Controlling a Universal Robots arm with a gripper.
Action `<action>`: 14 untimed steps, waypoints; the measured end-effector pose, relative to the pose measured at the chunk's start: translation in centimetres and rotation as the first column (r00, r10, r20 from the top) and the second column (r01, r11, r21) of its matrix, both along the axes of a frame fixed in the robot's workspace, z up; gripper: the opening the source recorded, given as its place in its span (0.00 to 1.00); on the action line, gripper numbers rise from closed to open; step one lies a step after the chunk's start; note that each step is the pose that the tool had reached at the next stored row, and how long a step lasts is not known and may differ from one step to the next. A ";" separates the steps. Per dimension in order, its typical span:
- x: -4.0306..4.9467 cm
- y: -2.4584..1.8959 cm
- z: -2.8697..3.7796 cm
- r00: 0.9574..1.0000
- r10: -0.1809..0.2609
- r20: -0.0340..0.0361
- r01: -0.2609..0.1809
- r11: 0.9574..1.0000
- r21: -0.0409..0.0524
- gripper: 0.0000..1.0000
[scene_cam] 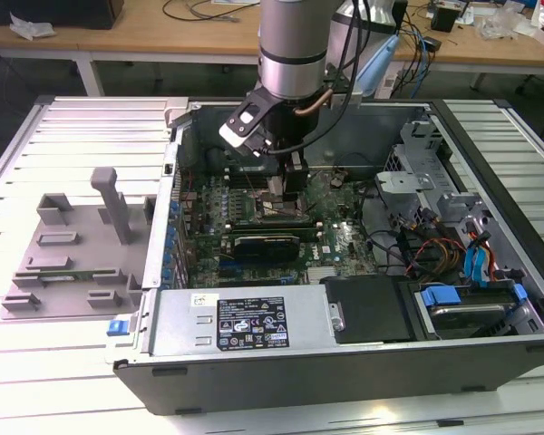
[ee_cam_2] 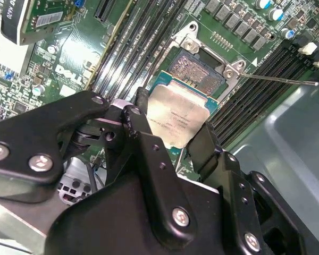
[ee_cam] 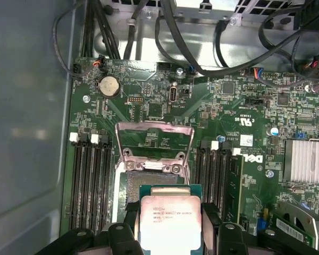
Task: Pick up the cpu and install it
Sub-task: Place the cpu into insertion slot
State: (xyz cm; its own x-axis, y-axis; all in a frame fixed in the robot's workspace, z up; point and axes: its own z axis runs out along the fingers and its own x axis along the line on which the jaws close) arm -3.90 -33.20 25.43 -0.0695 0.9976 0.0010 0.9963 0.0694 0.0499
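In the exterior view the silver robot arm reaches down into the open dark grey computer case, over its green motherboard. In both wrist views the black gripper has its jaws closed on opposite edges of the small square silvery cpu. The cpu lies flat, metal top towards the cameras (square, so no long axis), partly over the open socket. The first wrist view adds the raised metal socket frame.

cpu in gripper, over socket — motherboard inside case
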 end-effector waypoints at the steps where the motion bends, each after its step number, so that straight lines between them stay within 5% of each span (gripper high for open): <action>1: 0.00 0.00 -0.03 1.000 0.000 0.001 0.000 1.000 0.000 0.55; 14: -0.03 0.01 -0.79 1.000 -0.003 0.011 0.003 1.000 0.000 0.55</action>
